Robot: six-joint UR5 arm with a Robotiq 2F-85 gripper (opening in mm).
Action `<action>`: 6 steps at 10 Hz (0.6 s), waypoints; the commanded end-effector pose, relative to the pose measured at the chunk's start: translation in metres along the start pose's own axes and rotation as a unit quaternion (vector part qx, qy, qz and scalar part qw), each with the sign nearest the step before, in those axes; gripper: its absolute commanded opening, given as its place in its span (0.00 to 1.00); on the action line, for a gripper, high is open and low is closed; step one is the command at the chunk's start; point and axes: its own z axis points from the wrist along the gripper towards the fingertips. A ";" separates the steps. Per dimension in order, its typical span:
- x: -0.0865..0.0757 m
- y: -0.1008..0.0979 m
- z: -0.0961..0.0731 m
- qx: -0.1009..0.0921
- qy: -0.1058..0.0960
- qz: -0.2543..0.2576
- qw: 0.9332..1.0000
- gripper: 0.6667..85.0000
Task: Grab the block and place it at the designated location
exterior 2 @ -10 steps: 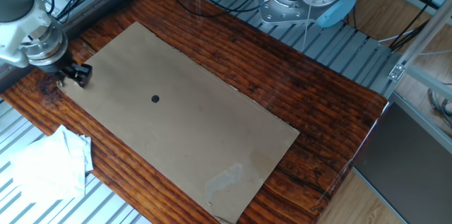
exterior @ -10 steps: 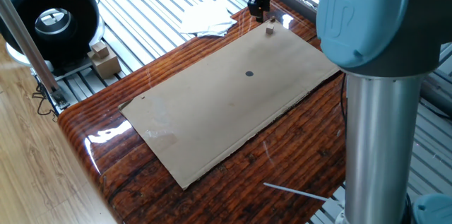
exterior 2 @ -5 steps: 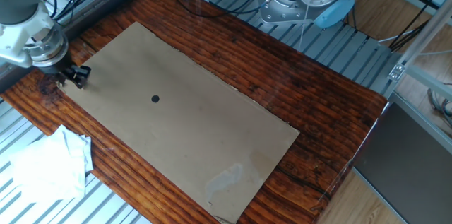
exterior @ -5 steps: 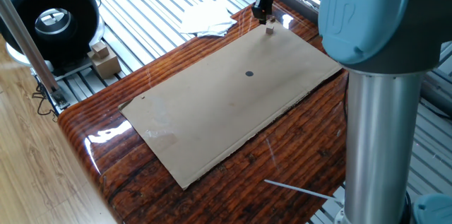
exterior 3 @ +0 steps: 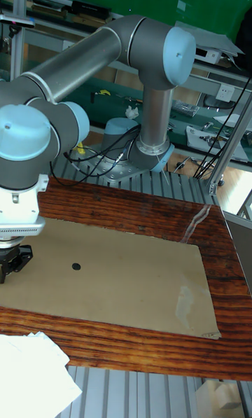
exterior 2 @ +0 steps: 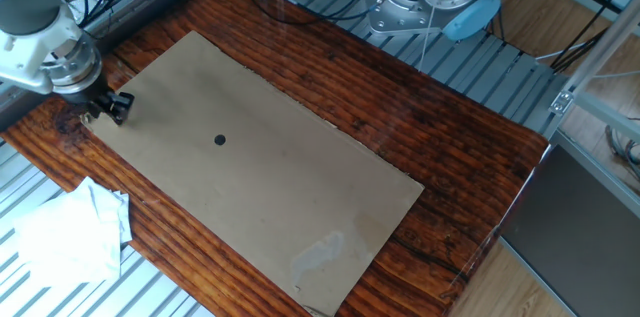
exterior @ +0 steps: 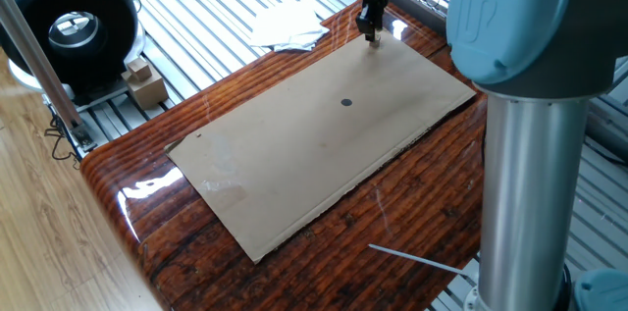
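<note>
Glossy striped wood table (exterior: 167, 252) carries a cardboard sheet (exterior: 294, 164). At the sheet's far corner, the gripper (exterior: 369, 30) stands over the block, hiding it; its grip cannot be judged. The dot (exterior: 346, 103) lies mid-sheet. Likely light and rigid, the cube suits pinching on opposite flat faces.

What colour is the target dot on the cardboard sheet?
Black, or very dark: the dot stands out clearest against the tan cardboard sheet in the other fixed view.
</note>
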 end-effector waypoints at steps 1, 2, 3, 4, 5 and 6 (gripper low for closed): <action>0.005 -0.001 0.008 -0.004 -0.001 0.004 1.000 0.47; 0.007 -0.003 0.009 0.000 0.001 0.005 1.000 0.45; 0.008 -0.004 0.009 0.003 0.003 0.007 1.000 0.40; 0.008 -0.004 0.009 0.004 0.003 0.009 1.000 0.37; 0.006 0.000 0.009 -0.004 -0.001 0.016 1.000 0.32; 0.003 0.005 0.006 -0.013 -0.006 0.018 1.000 0.28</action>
